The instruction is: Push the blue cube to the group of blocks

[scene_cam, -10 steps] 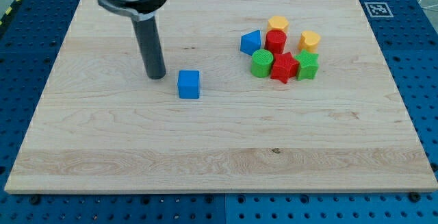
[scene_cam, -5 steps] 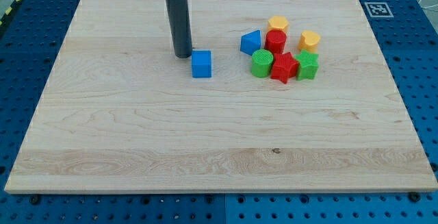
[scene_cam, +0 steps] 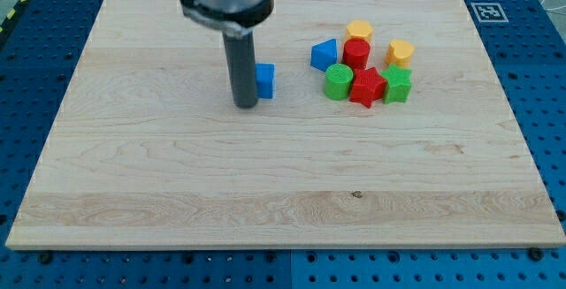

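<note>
1. My tip is a bare rod tool, nothing to spread or pinch; it rests on the counter.
2. Blue cube sits just at its 1 o'clock, partly hidden.
3. Group lies at the cube's 3 o'clock, apart; I judge an eastward push fits.

My tip has shifted from the upper-left side of the blue cube to its lower-left, the rod now covering the cube's left edge. The cube (displaced earlier toward the view's upper right) shows little further movement.
</note>
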Robot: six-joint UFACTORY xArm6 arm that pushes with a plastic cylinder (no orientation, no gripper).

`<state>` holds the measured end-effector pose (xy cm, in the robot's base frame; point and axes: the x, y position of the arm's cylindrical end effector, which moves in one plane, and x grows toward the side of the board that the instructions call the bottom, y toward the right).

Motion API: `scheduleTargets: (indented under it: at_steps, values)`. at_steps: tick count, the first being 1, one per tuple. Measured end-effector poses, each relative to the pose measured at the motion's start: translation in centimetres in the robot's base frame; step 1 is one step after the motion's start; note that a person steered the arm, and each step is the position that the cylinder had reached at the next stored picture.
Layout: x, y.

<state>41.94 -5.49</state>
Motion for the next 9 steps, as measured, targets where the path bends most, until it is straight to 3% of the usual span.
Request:
scheduleTargets:
  at_steps: [2,5,7,9]
  values:
    - [-7.7,0.1]
    - [-7.5,-3.3]
    - [-3.9,-3.2]
    - [-4.1,5.9]
